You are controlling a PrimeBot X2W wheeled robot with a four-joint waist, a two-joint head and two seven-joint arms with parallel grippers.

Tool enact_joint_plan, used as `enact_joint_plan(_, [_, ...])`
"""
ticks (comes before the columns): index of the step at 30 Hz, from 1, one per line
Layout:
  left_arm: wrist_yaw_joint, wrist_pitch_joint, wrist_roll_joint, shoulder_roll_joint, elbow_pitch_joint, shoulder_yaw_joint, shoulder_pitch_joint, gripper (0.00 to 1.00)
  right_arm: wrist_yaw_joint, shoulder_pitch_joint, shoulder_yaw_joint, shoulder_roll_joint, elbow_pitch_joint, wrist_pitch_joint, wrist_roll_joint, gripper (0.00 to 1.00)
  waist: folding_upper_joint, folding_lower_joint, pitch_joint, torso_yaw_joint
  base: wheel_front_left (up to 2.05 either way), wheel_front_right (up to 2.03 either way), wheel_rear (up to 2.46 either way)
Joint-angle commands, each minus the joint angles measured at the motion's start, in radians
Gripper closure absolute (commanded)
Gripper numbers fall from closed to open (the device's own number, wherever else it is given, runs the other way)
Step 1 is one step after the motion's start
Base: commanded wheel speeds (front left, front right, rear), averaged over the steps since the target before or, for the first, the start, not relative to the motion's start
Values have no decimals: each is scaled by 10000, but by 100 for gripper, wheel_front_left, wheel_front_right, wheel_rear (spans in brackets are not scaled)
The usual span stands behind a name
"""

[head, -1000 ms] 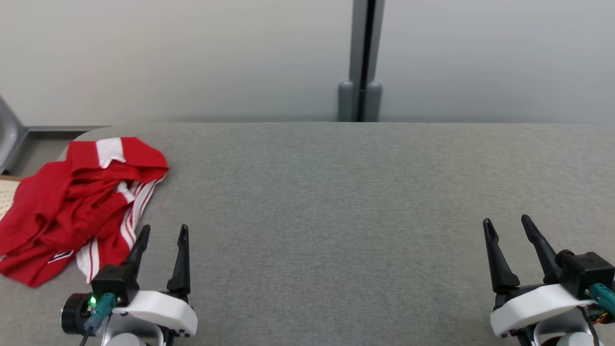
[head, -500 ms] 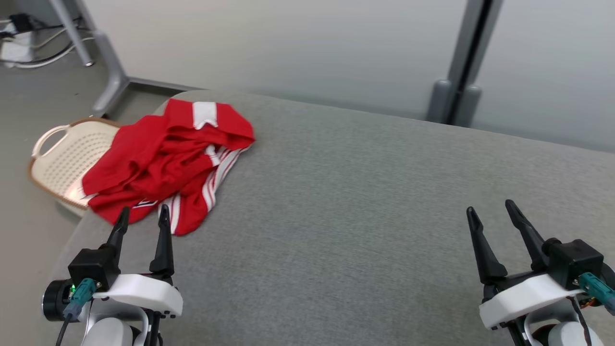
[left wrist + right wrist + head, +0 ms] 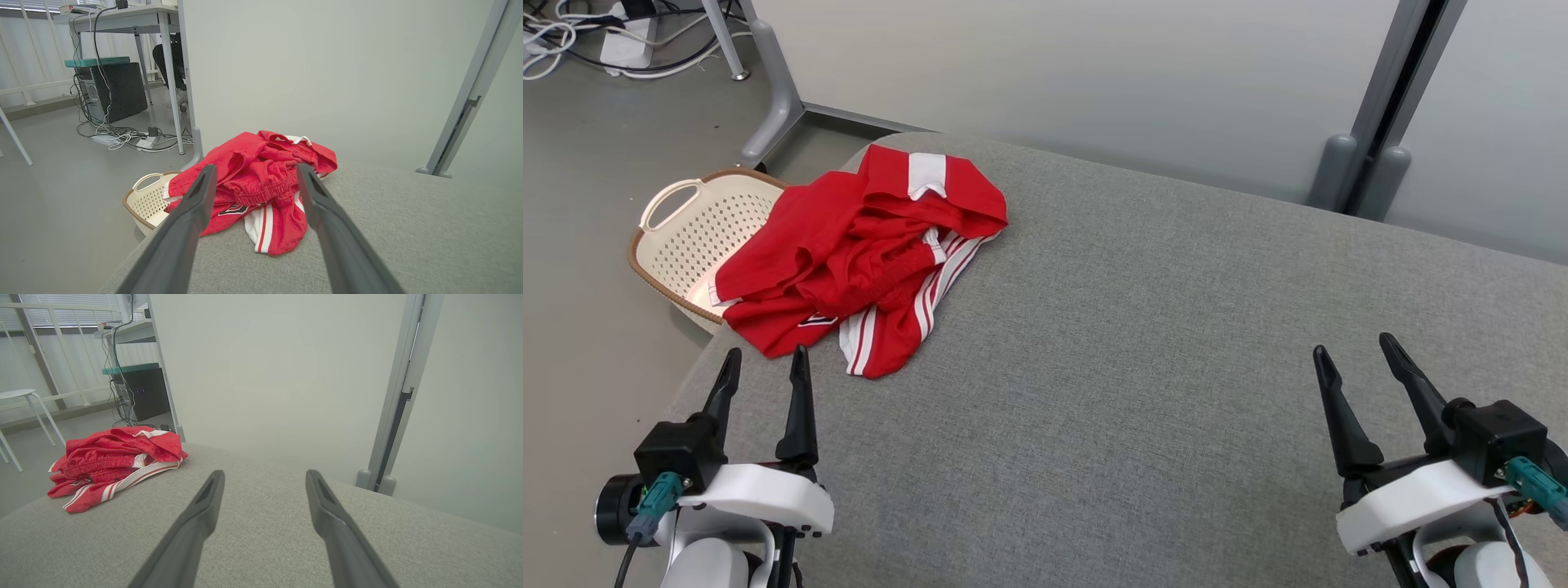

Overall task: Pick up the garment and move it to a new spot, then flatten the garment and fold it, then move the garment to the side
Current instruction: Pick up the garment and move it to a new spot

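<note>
On the floor at the far left, a cream perforated basket is sitting against the side of the grey bench. Just right of it, a red garment with white stripes is lying crumpled on the bench's far left corner, one edge apparently overhanging the basket. Nearer the camera, the left tool is hovering with its fingers spread and empty, pointing at the heap and stopping just short of its near hem. Across the bare middle of the bench, the right tool is waiting at the near right, likewise released and holding nothing, well apart from the cloth.

The opening step, picking the garment up, looks to be only beginning, with no contact made. The next move is likely calling for the left tool to reach forward and down into the heap and close on a thick fold, not the loose striped edge. The right tool is facing a long crossing if it is to help carry the cloth to the open middle.
</note>
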Motion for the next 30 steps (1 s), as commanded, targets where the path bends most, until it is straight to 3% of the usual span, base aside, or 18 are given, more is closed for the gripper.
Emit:
enact_joint_plan(1, [-27, -17, -32, 12, -1, 49, -186, 0, 1, -92, -6, -75, -43, -8, -5, 0, 0, 0, 3, -3, 0, 0, 0])
enact_joint_plan(11, [-100, -17, -32, -57, 136, 175, -389, 0, 1, -215, -17, -57, -73, 76, -16, 0, 0, 0, 213, -121, 0, 0, 0])
enact_joint_plan(17, [-211, -16, -159, -110, 612, 131, -1274, 0, 1, -702, -3, -217, -433, 248, -99, 0, 0, 0, 1079, -385, 0, 0, 0])
enact_joint_plan(24, [-395, 50, -544, 65, 2420, 236, -3265, 0, 1, -1583, 27, -465, -1032, 566, -157, 0, 0, 0, 2575, -927, 0, 0, 0])
enact_joint_plan(30, [-458, 394, -928, 655, 5096, 554, -5155, 0, 1, -2289, 134, -636, -1269, 657, -194, 0, 0, 0, 3653, -1482, 0, 0, 0])
